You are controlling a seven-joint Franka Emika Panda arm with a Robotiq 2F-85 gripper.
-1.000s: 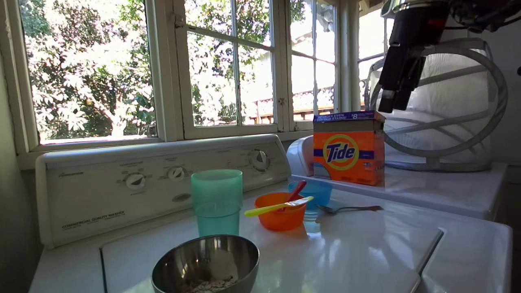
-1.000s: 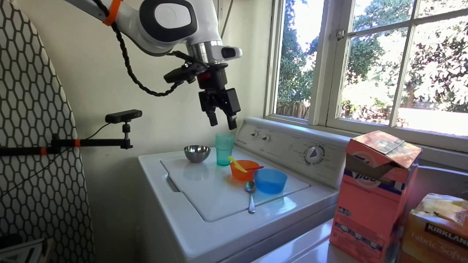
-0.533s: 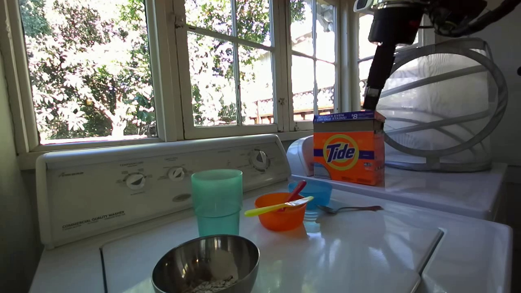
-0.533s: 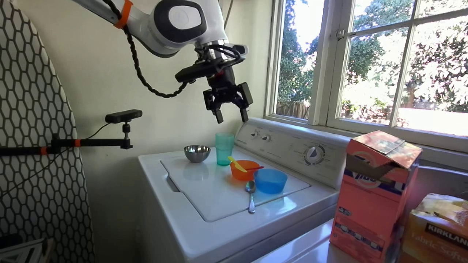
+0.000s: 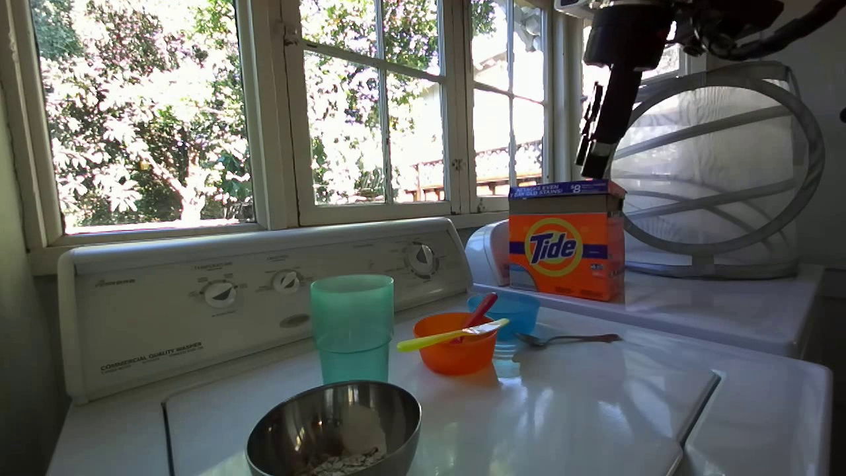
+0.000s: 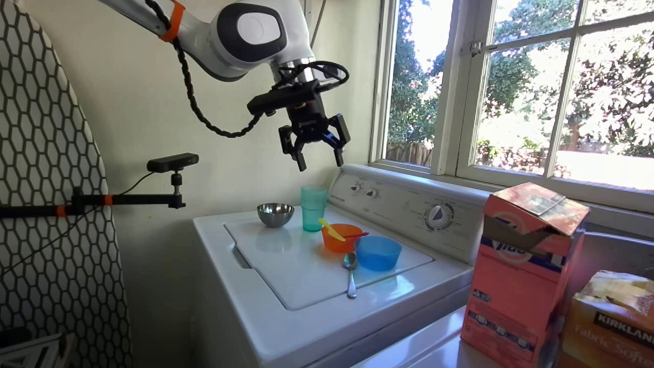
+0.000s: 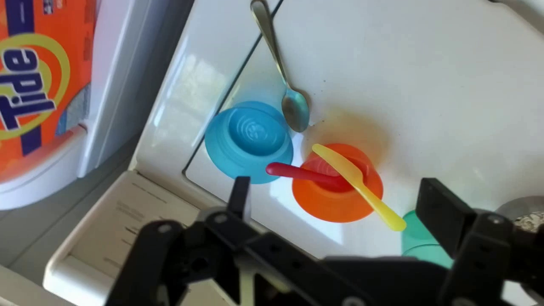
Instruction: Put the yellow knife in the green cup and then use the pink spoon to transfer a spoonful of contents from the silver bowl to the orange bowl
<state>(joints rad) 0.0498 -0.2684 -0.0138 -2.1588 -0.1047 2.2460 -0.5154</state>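
Jaws stand spread wide apart with nothing between them; the gripper (image 6: 321, 164) points downward, well above the dishes. Largest of all below is the white washing machine (image 6: 327, 322), with dishes and cutlery set out on its flat lid (image 6: 296, 268). Next to it, on a neighbouring white surface (image 5: 720, 304), an orange Tide box (image 5: 562, 254) stands upright. The silver bowl (image 5: 317, 413) holds pale flakes (image 5: 353, 461) in its bottom, and near it the green cup (image 5: 352, 330) stands upright. Farther along sit the blue bowl (image 6: 378, 254) and, just beside it, the orange bowl (image 5: 456, 361); whether those two touch I cannot tell. A metal spoon (image 6: 350, 261) lies on the lid, its scoop end close to the blue bowl. The yellow knife (image 7: 357, 178) lies across the orange bowl's rim, handle jutting out on the green cup's side. The pink spoon (image 7: 304, 173) rests tilted in the orange bowl, its handle over the rim toward the blue bowl; in the wrist view the knife crosses over its scoop.
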